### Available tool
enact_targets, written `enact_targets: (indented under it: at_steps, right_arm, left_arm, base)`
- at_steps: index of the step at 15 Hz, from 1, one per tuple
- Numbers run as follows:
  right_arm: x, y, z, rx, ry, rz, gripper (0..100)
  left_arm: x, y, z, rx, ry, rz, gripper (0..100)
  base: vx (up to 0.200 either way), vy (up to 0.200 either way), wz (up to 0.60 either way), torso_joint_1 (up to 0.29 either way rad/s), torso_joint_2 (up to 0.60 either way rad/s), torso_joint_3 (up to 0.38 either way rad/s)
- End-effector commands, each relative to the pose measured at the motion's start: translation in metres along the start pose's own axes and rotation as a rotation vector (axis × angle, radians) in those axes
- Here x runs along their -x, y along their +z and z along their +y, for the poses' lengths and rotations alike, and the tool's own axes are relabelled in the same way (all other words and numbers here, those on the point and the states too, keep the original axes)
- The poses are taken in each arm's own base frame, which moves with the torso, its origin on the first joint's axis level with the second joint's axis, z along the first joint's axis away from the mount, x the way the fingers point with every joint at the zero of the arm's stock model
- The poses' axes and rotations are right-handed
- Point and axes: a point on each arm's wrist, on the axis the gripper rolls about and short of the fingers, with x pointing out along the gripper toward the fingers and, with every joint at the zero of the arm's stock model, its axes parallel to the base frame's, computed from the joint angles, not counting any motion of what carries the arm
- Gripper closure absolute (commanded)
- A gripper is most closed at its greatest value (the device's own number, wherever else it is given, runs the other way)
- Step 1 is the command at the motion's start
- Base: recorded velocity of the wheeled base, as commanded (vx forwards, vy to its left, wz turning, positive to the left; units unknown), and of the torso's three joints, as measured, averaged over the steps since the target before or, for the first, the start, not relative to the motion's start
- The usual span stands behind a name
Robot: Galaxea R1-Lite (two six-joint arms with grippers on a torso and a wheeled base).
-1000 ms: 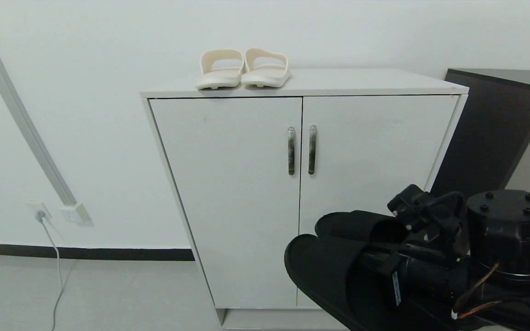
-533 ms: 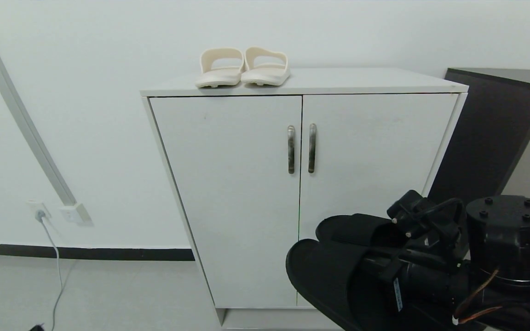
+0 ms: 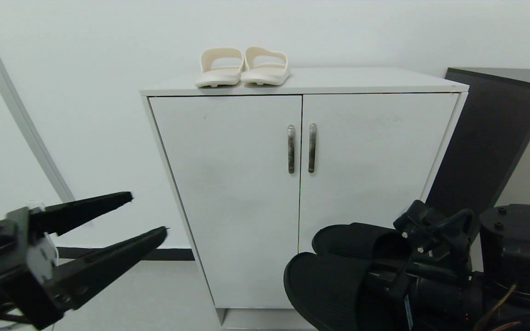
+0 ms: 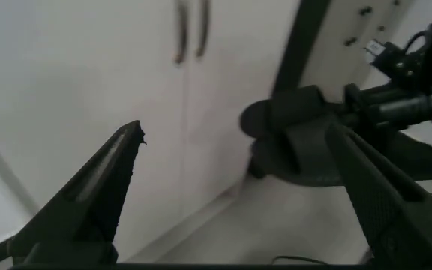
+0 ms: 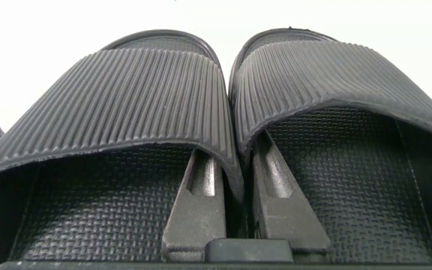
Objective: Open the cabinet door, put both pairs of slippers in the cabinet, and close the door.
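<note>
The white cabinet (image 3: 228, 193) stands against the wall with both doors shut, its two metal handles (image 3: 301, 149) side by side at the middle seam. A cream pair of slippers (image 3: 243, 68) rests on its top, towards the left. The black pair of slippers (image 3: 343, 271) hangs low in front of the right door. My right gripper (image 5: 238, 180) is shut on them, its fingers (image 5: 197, 202) under the straps and pinching the inner edges together. My left gripper (image 3: 147, 214) is open at lower left, short of the left door, holding nothing. Past the left gripper (image 4: 235, 131) I see the black slippers (image 4: 298, 142).
A dark cabinet (image 3: 490, 138) stands close against the white one's right side. A grey conduit (image 3: 16, 115) runs diagonally down the wall on the left, above a black baseboard (image 3: 173, 254). Bare floor lies in front of the left door.
My left gripper has risen into the head view at lower left, open. The right arm and the black slippers have sunk a little lower.
</note>
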Motion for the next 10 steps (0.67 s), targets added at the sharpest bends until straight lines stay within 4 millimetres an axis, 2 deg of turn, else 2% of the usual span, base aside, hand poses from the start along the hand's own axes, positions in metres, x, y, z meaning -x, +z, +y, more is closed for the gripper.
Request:
enact_targets:
  at_steps: [1,7,8,10]
  right_arm:
    - [-0.003,-0.002,-0.001,-0.001,-0.003,0.012,100]
    - [-0.003,-0.003,-0.001,-0.002,-0.006,0.015,100]
    - [-0.003,-0.003,-0.001,-0.002,-0.006,0.015,100]
    - [-0.003,-0.003,-0.001,-0.002,-0.007,0.017,100]
  left_arm:
    - [-0.056,0.006,-0.006,0.048,-0.131,0.061,0]
    - [-0.139,0.028,-0.026,0.046,-0.322,0.073,0]
    - [-0.146,0.028,-0.028,0.046,-0.334,0.076,0]
    - [-0.171,0.042,-0.031,0.115,-0.369,0.053,0]
  base:
    - [0.0,0.0,0.0,0.0,0.0,0.0]
    - [0.0,0.0,0.0,0.0,0.0,0.0]
    - [0.0,0.0,0.0,0.0,0.0,0.0]
    - [0.0,0.0,0.0,0.0,0.0,0.0]
